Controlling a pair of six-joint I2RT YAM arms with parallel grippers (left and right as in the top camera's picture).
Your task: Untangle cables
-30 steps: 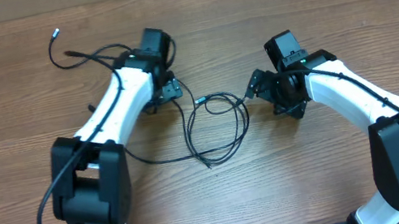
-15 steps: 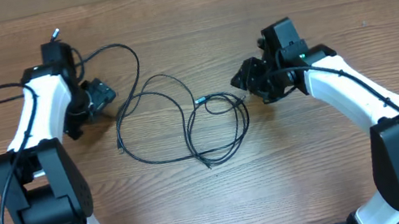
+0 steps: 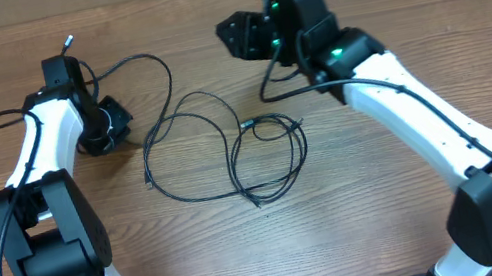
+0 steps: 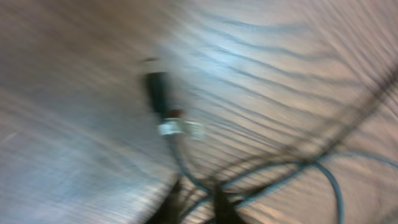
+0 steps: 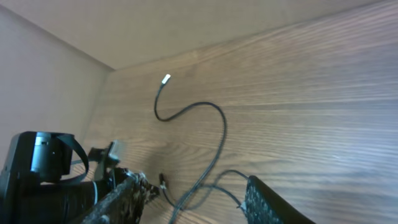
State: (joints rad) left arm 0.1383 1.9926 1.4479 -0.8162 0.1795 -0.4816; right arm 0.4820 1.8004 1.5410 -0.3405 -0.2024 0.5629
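My left gripper has its jaws pressed together near the tabletop's left edge. The wrist view is too smeared for me to tell whether a strand is caught between them. My right gripper hangs raised near the far edge, jaws spread with nothing between. The cables lie in loose overlapping loops mid-tabletop, and one strand runs past the left gripper to a silvery tip by the far-left corner. I judge the step is drawing one strand clear. To do it well, I'd confirm the left pinch, pull slowly leftward and low, and bring the right down to pin the small loop so the crossing slides open rather than tightening.
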